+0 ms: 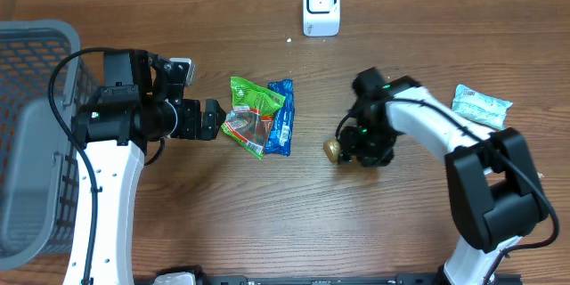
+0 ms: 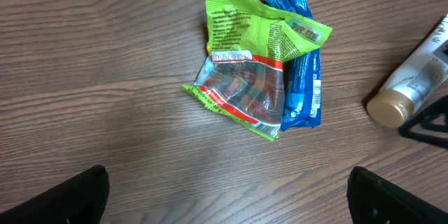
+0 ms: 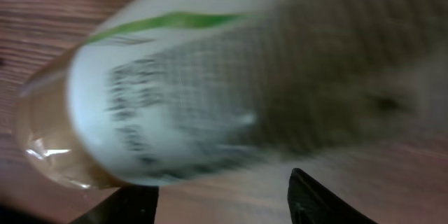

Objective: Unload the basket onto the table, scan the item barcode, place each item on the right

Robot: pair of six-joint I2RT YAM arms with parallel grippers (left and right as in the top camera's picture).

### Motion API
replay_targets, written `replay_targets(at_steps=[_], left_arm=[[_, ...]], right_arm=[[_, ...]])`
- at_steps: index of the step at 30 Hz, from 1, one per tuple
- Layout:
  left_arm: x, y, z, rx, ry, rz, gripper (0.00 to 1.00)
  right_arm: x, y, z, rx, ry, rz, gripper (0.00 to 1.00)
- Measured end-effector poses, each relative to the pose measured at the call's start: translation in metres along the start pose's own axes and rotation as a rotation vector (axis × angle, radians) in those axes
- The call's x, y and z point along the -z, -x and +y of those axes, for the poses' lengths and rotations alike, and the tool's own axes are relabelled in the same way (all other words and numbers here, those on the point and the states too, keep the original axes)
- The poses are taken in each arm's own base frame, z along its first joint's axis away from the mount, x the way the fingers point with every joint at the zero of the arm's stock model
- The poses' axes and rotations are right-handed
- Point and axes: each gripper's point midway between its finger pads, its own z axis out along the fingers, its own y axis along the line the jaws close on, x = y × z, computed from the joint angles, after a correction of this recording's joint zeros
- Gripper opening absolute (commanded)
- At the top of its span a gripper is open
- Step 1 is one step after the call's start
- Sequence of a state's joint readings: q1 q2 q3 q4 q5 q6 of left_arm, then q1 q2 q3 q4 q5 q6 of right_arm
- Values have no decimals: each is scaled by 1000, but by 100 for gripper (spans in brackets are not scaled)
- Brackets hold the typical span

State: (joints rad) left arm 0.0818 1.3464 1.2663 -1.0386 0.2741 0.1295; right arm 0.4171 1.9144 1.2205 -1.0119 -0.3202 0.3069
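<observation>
The item at my right gripper is a white tube with a tan-gold cap, lying on the wooden table. The right wrist view shows the tube large and blurred just above my right gripper, whose fingers stand apart with bare wood between them. Whether they press on the tube does not show, and no barcode can be read. The white scanner stands at the back centre. My left gripper is wide open beside a green snack bag. In the left wrist view that gripper holds nothing.
A blue packet lies partly under the green bag. A white-and-green packet lies at the far right. A grey mesh basket fills the left edge. The tube's cap end shows at the left wrist view's right edge.
</observation>
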Motion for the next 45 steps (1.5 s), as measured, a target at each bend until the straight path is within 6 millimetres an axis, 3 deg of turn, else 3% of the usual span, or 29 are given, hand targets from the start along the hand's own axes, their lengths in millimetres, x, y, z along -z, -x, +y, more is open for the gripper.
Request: replay_targets(at_steps=[5,8,11,14,17,23,30,34,38,45], left_arm=[[0,0,0,0,0,0,100],[0,0,0,0,0,0,100],[0,0,0,0,0,0,99],[0,0,0,0,0,0,100],[0,0,0,0,0,0,100],[0,0,0,0,0,0,100],[0,0,0,0,0,0,99],[0,0,0,0,0,0,100],[0,0,0,0,0,0,100],[0,0,0,0,0,0,99]], right_arm=[[1,16,10,78,-34,-82,66],[17,51,21,130,-27,-209,68],[46,103,47,227,17,-430,77],[70,130,62,303,33,-561,83],[72,131,58,354,-14,-567,87],[86,136,25,383,-118,-548,91],[111,154,-36,288,-37,-564,92],[119,154,-50,352,57,-562,91],[110,152,-47,439,149,-541,91],[62,152,-45,485,231,-440,81]])
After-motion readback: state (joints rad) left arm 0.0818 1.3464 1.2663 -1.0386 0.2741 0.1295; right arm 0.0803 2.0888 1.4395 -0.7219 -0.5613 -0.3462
